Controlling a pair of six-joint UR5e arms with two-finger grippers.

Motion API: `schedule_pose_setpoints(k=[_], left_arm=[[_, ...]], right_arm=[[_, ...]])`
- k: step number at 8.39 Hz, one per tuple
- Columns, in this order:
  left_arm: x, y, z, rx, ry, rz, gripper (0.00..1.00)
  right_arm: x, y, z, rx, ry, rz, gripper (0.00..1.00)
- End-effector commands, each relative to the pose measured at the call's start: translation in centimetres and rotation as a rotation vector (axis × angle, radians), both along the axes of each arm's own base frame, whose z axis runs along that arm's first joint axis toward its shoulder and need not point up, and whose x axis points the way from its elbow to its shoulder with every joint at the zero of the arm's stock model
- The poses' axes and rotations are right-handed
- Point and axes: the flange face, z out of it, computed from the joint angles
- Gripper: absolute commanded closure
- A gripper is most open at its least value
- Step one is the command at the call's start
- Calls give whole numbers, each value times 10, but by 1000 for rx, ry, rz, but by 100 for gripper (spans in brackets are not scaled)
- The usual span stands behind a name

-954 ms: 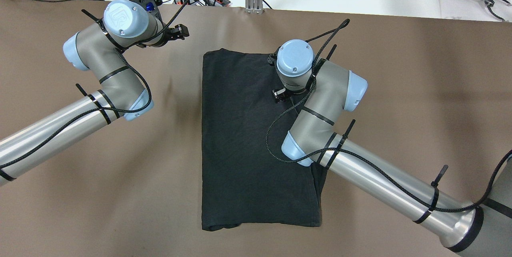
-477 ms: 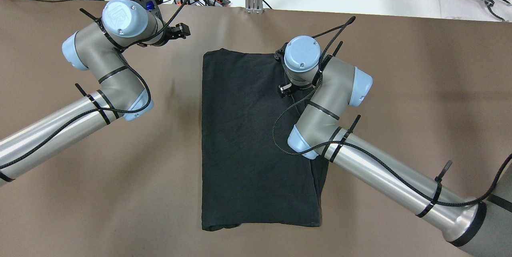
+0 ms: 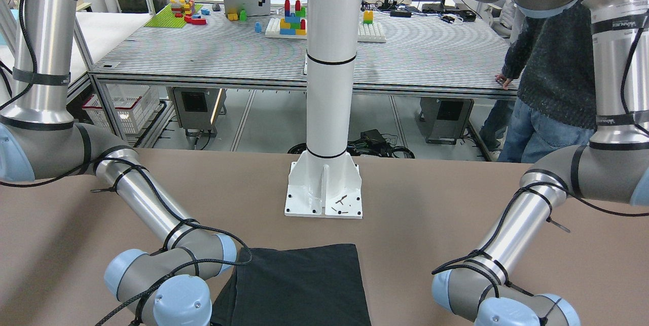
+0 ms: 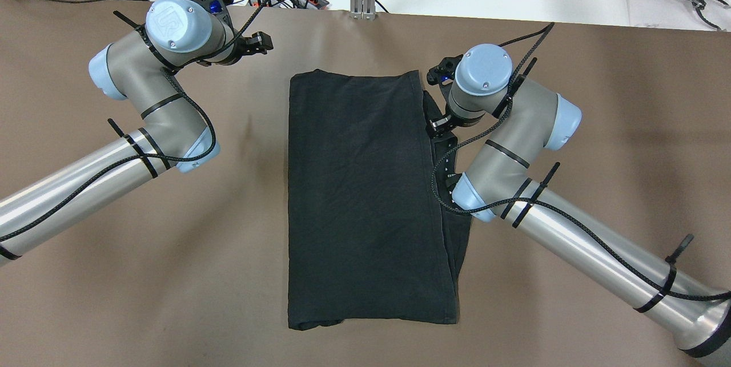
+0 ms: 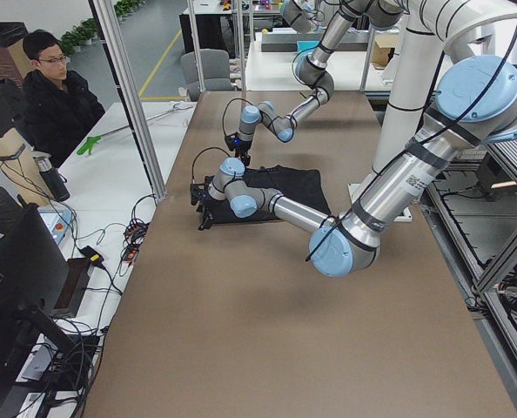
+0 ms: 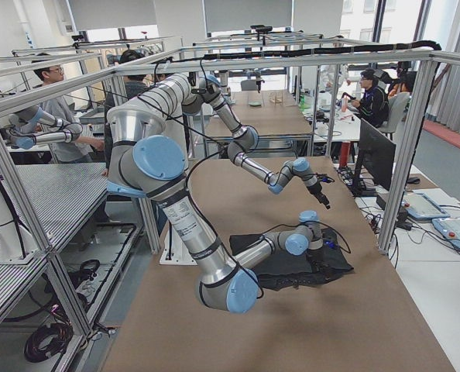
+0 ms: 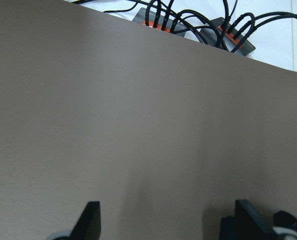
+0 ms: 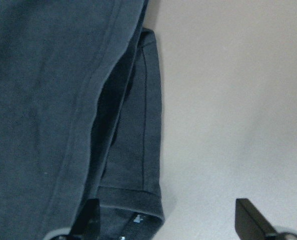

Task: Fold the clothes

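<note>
In the overhead view the left arm comes in from the left edge of the brown bench and bends toward the far side. The left claw hangs over bare bench, well apart from the task's thing. Its wrist camera shows its two dark fingers spread wide with nothing between them. Beyond the bench's far edge lie power strips with black cables plugged in.

The black cloth lies flat in the middle of the bench, between the two arms. It is folded into a tall rectangle that runs from the far side toward the robot. Its left edge is straight. At the near left corner a bit of a lower layer bulges out. Along the right side a lower layer sticks out past the edge of the top layer. From across the bench, the cloth's near end lies in front of the base of the white pillar, with bare bench between them.

The right arm reaches in from the lower right. Its wrist hovers just over the cloth's right edge, near the far corner. The right claw is open wide and grips nothing. Its wrist camera looks down on the stacked hemmed edges of the cloth to one side and bare bench to the other. Whether its fingertips touch the fabric cannot be told.
</note>
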Motion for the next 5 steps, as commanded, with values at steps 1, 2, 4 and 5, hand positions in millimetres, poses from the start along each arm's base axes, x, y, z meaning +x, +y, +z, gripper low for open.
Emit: schedule_pose_setpoints(k=[1,2,4,5], left_arm=[[0,0,-1,-2,2,-2,6],[1,1,0,-3,2,-1,6],[4,1,0,-4,1,2,6],[3,2,3,-7,-1,2,6]], right_arm=[[12,15,-53,-165,-140,211,5],[10,44,-62,-281,-234,335,5],[14,145,-55,-445,-376,426,5],[21,197,-48,-494,-406,453,5]])
